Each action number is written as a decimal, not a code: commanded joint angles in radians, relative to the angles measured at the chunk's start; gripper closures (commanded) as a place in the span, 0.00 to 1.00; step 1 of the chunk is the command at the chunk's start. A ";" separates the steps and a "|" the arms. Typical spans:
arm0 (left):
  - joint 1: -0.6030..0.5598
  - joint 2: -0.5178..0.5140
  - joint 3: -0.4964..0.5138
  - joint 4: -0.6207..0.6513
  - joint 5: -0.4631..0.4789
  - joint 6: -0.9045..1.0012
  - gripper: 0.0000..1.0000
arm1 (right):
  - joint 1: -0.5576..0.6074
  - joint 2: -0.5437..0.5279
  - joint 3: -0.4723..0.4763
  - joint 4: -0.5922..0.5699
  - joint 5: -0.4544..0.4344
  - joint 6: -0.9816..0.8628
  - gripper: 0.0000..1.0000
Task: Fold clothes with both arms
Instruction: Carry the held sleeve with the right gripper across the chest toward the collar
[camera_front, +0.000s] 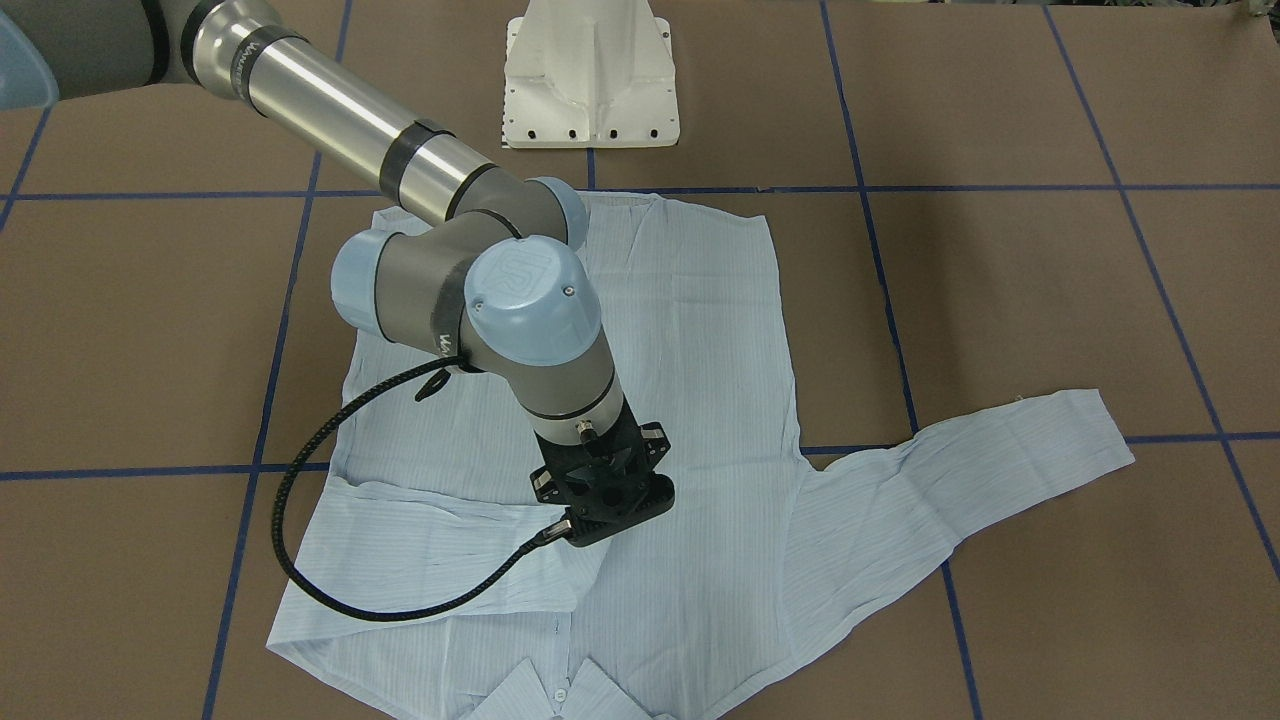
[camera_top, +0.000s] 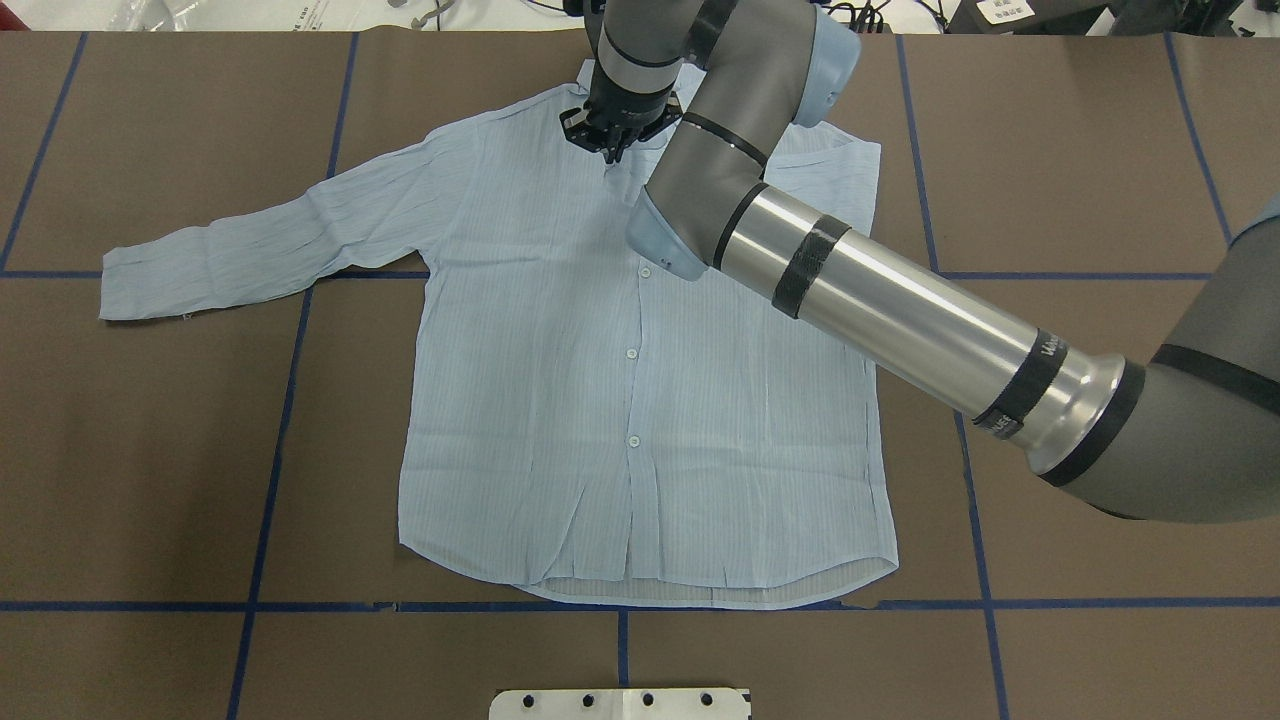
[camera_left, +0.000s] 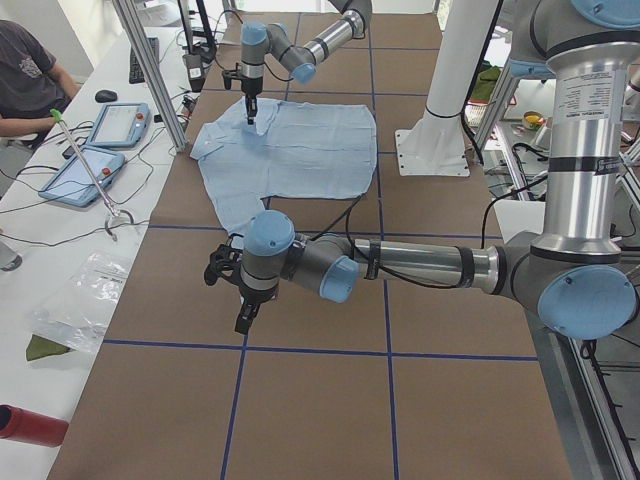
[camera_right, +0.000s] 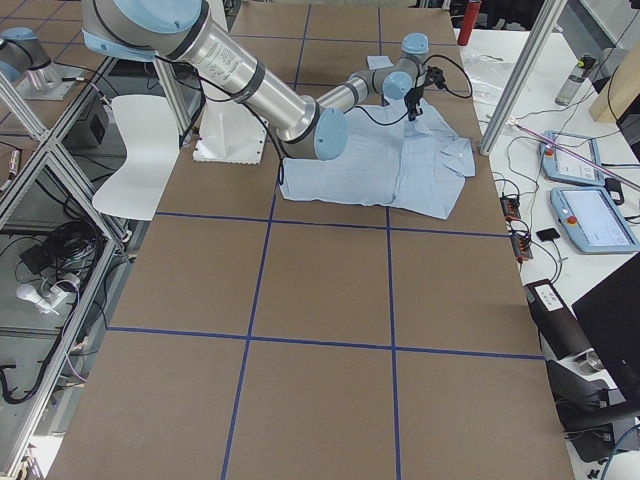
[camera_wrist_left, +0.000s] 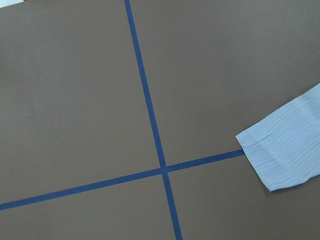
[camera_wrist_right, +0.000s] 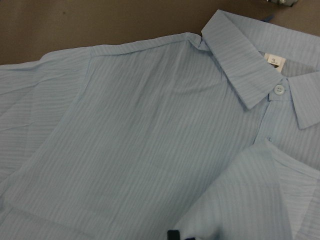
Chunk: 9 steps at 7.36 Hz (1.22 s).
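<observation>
The pale blue striped shirt lies flat and buttoned side up, its collar at the far edge from the robot. One sleeve stretches out sideways. The other sleeve is folded across the chest. My right gripper stands low over the chest just below the collar, at that folded sleeve's cuff. Its fingertips sit close together on the fabric, shut on the sleeve. My left gripper hangs over bare table beyond the outstretched cuff; I cannot tell whether it is open or shut.
The white pedestal stands at the robot's side of the shirt. Blue tape lines cross the brown table. Along the far bench sit a person, tablets and cables. A red bottle lies at the bench's near end.
</observation>
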<state>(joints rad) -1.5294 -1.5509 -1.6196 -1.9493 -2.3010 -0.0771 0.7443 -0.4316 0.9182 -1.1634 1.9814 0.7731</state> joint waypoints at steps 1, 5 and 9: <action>0.000 -0.003 0.029 -0.034 0.000 -0.003 0.01 | -0.048 0.030 -0.042 0.048 -0.059 0.000 1.00; 0.000 -0.009 0.029 -0.034 0.000 -0.009 0.01 | -0.095 0.056 -0.067 0.099 -0.162 0.015 0.00; 0.146 0.000 0.098 -0.373 0.090 -0.523 0.01 | -0.056 -0.036 0.187 -0.184 -0.145 0.109 0.00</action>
<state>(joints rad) -1.4774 -1.5602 -1.5520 -2.1684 -2.2738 -0.3954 0.6693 -0.4172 0.9703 -1.1996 1.8277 0.8780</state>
